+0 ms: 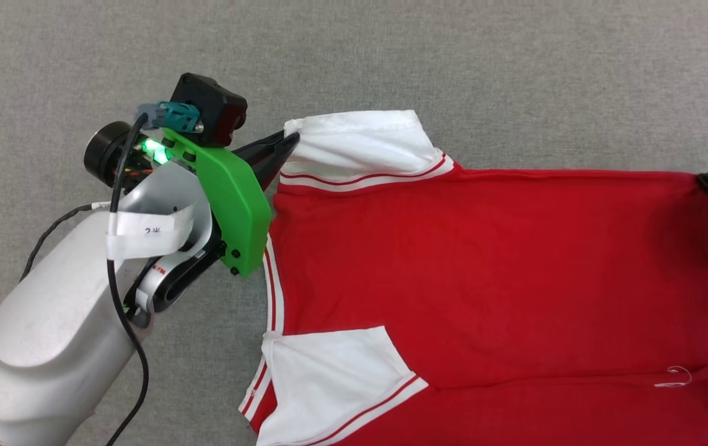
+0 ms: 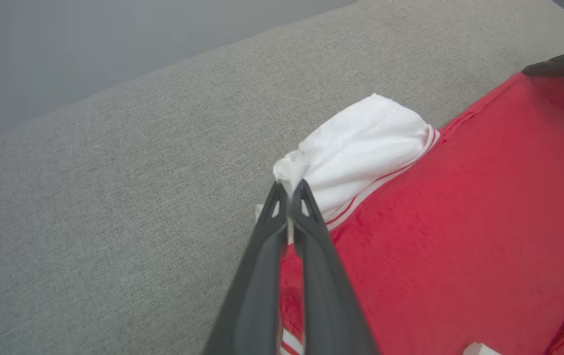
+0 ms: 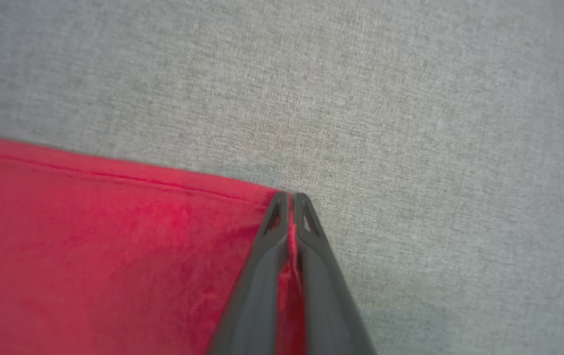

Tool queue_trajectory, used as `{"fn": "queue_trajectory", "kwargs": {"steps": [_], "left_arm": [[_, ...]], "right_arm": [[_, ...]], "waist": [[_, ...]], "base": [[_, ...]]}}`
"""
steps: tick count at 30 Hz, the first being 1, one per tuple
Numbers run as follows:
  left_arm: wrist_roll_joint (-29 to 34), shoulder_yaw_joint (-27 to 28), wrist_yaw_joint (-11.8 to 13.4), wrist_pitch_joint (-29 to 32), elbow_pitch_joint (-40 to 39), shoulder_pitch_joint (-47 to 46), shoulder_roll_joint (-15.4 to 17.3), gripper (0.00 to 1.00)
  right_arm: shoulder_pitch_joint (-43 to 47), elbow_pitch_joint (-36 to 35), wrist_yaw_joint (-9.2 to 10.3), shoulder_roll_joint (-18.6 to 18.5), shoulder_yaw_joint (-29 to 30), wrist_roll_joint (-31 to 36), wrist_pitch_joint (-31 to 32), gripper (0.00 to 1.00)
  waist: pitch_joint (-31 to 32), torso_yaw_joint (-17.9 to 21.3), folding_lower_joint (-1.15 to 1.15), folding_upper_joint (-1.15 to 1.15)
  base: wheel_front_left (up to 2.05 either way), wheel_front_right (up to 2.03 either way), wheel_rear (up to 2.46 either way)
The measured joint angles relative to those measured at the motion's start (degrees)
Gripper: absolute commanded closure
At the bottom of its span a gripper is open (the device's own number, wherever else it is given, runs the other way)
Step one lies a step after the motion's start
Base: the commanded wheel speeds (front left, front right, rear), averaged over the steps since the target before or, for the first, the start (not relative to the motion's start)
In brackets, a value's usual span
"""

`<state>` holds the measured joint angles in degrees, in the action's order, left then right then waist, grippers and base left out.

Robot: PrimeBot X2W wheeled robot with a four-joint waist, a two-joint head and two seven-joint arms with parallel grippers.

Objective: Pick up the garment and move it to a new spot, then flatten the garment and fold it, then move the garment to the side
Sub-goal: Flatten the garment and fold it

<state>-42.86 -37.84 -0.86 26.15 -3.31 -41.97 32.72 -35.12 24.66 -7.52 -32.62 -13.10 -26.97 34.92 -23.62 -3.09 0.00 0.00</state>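
The garment point(image 1: 484, 266) lies spread flat on the desk point(image 1: 391, 56), which is covered in a gray, coarsely woven cloth. The garment is a soft red knit with short white sleeves, each edged in red-and-white striped trim; the same striping runs along its curved edge nearest the left arm. A few shallow creases cross the red cloth, and a loose white thread point(image 1: 676, 376) curls on it near the lower right of the head view.

The left gripper point(image 1: 290, 141) has its long dark fingers point(image 2: 311, 231) pressed together on a bunched corner of the far white sleeve point(image 1: 360, 145), white cloth pinched between the tips. The right gripper point(image 3: 290, 197) has its fingers closed on the red hem corner at the opposite end, a sliver of red showing between them.

On the left wrist sit a smooth green plastic bracket point(image 1: 236, 198) and a black camera block point(image 1: 208, 108), with a black cable point(image 1: 121, 291) trailing down the pale rounded forearm. The near white sleeve point(image 1: 329, 378) lies flat and untouched.
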Motion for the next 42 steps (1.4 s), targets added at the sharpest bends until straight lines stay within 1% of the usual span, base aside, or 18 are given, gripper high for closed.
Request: {"fn": "queue_trajectory", "kwargs": {"steps": [9,16,20,25,29,30,33,35,38,42], "left_arm": [[-0.1,0.6,-0.3,-3.8,3.5,2.7,-0.3,1.0],[-1.9,0.8,0.3,-6.2,4.2,6.9,-0.5,1.0],[-2.5,0.8,1.9,-7.4,2.4,11.1,-0.4,1.0],[-3.5,0.9,4.9,-8.6,-1.6,17.8,0.1,1.0],[-3.7,0.6,7.3,-9.0,-4.8,23.1,1.3,1.0],[-4.1,0.1,8.2,-9.0,-5.9,25.8,1.7,1.0],[-5.0,-1.0,9.3,-9.0,-6.8,29.4,1.9,1.0],[-5.1,-1.9,9.7,-9.0,-6.8,31.7,2.0,1.0],[-5.1,-3.4,9.8,-9.1,-6.4,34.3,2.0,1.0],[-4.9,-5.2,9.7,-9.2,-4.6,35.5,1.9,1.0]], "right_arm": [[0.6,0.3,0.0,0.2,-0.2,-1.7,-6.7,1.0],[5.2,-0.5,-0.01,0.2,2.0,-4.7,-11.1,1.0],[9.8,-2.0,0.0,0.4,3.9,-6.4,-13.7,1.0],[16.7,-5.9,0.0,0.6,5.9,-8.1,-17.1,1.0],[22.2,-9.0,0.0,0.6,7.1,-10.1,-18.1,1.0],[24.8,-10.3,0.0,0.6,7.8,-10.7,-18.1,1.0],[28.5,-12.4,0.0,0.6,8.8,-11.6,-18.0,1.0],[31.0,-14.0,0.0,0.6,8.8,-12.1,-17.1,1.0],[33.9,-15.8,0.0,0.6,9.1,-13.0,-15.8,1.0],[36.1,-17.0,0.0,0.3,9.3,-13.2,-13.7,1.0]], "waist": [[4.6,0.9,0.0,0.0],[9.2,1.2,0.0,0.0],[11.9,1.1,0.0,0.0],[14.6,0.7,0.0,0.0],[16.2,0.1,0.0,0.0],[16.9,-0.1,0.0,0.0],[17.8,-0.6,0.0,0.0],[18.4,-0.8,0.0,0.0],[18.8,-1.0,0.0,0.0],[18.9,-1.1,0.0,0.0]], "base": [[0.0,0.0,0.0],[0.0,0.0,0.0],[0.0,0.0,0.0],[0.0,0.0,0.0],[0.0,0.0,0.0],[0.0,0.0,0.0],[0.0,0.0,0.0],[0.0,0.0,0.0],[0.0,0.0,0.0],[0.0,0.0,0.0]]}}
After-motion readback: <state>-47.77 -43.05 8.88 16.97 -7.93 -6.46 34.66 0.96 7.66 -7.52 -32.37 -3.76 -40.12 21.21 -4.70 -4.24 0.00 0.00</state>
